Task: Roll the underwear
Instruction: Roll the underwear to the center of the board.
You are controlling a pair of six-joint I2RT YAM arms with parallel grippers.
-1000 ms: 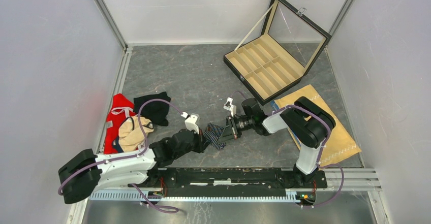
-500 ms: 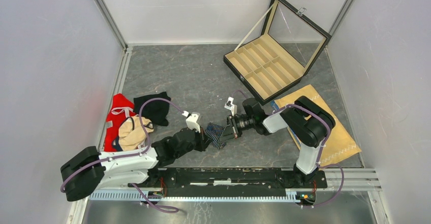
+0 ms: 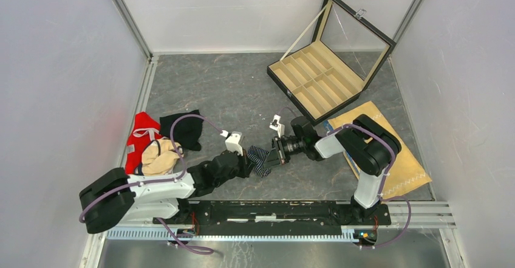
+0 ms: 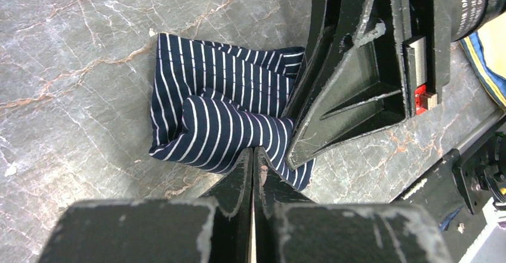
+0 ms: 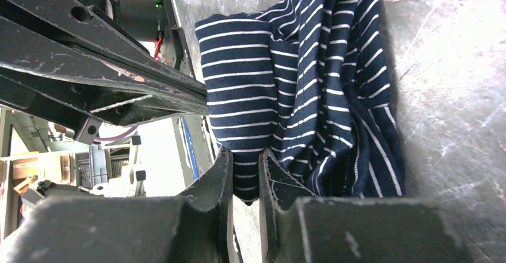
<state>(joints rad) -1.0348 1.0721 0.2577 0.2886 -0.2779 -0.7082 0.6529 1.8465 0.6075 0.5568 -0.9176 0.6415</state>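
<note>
Clothes pile (image 3: 143, 135) by left edge; box (image 3: 316, 82) far right. Striped underwear (image 4: 224, 96) pinched by right gripper; left gripper (image 4: 253, 155) closed and empty against it.

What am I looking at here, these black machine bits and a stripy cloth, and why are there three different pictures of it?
These are two robot arms bolted at the near edge of a grey table. The wide picture comes from a camera above and behind them. The two close-ups come from a camera on each wrist. Each arm ends in a two-finger end effector. The left end effector and the right end effector meet in the middle, both shut, but only the right one pinching the navy striped underwear, which lies bunched on the table. Also there: black underwear beside red and beige clothes, an open box with compartments, and a tan cloth under the right arm.
</note>
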